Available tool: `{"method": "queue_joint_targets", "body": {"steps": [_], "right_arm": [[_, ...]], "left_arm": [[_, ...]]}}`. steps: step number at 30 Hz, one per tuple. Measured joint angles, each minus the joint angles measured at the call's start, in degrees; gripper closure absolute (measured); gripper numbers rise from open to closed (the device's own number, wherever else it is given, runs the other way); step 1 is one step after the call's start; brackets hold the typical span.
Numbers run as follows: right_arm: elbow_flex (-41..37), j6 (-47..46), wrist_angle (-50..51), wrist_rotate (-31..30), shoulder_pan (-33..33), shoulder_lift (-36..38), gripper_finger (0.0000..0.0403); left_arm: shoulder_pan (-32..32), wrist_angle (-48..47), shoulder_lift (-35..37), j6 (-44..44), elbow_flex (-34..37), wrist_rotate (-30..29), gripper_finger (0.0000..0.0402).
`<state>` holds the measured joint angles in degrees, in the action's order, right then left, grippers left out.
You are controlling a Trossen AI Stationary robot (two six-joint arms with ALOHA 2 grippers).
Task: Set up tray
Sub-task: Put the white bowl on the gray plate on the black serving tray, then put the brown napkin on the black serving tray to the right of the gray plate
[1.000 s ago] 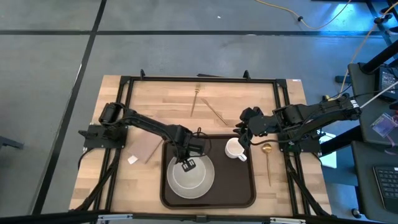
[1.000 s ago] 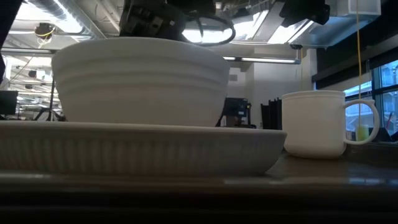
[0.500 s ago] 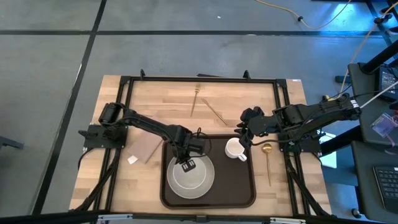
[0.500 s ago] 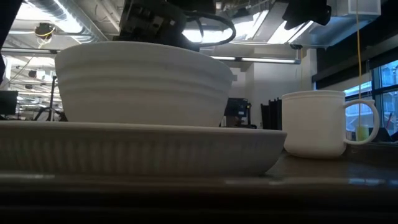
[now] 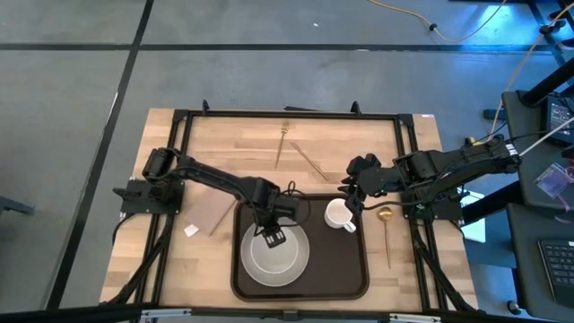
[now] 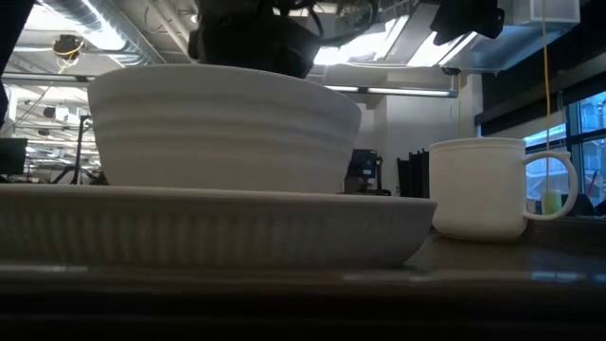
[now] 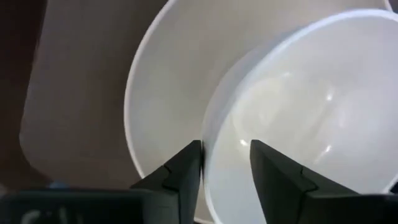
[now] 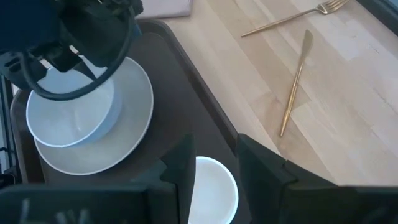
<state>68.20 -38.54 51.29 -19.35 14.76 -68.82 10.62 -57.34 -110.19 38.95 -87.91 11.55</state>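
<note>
The dark brown tray (image 5: pixel 345 265) lies at the table's near middle. On it a white plate (image 5: pixel 303 262) carries a white bowl (image 5: pixel 272 256), and a white mug (image 5: pixel 338 214) stands upright to the right. My left gripper (image 7: pixel 225 168) is open, pointing down over the bowl's far rim (image 7: pixel 206 140), with one finger outside the bowl and one inside. Whether a finger brushes the rim I cannot tell. My right gripper (image 8: pixel 214 165) hangs open above the mug (image 8: pixel 213 190), clear of it.
A gold spoon (image 5: pixel 386 229) lies on the wood right of the tray. A gold fork (image 5: pixel 282 145) and knife (image 5: pixel 312 161) lie beyond its far edge. A beige napkin (image 5: pixel 211 213) and a small white scrap (image 5: pixel 191 230) lie left of it.
My left gripper has opened at the bowl's far rim and let it go. The bowl has shifted slightly on the plate and rests there. The right arm has kept still.
</note>
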Motion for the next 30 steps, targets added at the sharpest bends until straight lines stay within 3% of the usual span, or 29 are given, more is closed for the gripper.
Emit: {"method": "queue_joint_targets", "body": {"steps": [9,13,15,19,23,27,30], "right_arm": [[-0.02,0.02,0.02,0.03,0.0,-0.02,0.0286],[0.0,0.0,0.07,0.04,0.0,-0.04,0.0286],[0.0,-0.17,0.33,0.08,0.0,-0.04,0.0286],[-0.01,-1.39,0.68,1.16,-0.02,-0.04,0.0286],[0.0,-1.66,1.11,1.62,0.02,-0.04,0.0286],[0.0,-1.66,1.11,1.56,0.02,-0.04,0.0286],[0.0,-1.68,1.11,1.26,0.02,-0.04,0.0286]], "left_arm": [[-3.01,-21.03,0.02,-3.83,-10.67,-7.39,0.0261],[-3.59,-32.3,1.79,-5.65,-16.93,-16.18,0.0261],[-3.61,-32.63,3.98,-5.91,-17.97,-21.21,0.0261],[-3.51,-32.88,10.38,-11.24,-16.97,-25.28,0.0261],[-3.11,-32.68,16.44,-16.52,-13.04,-25.61,0.026],[-2.41,-32.61,21.93,-26.62,-6.39,-28.53,0.026],[-2.38,-32.5,25.28,-25.29,-0.38,-29.01,0.026]]}}
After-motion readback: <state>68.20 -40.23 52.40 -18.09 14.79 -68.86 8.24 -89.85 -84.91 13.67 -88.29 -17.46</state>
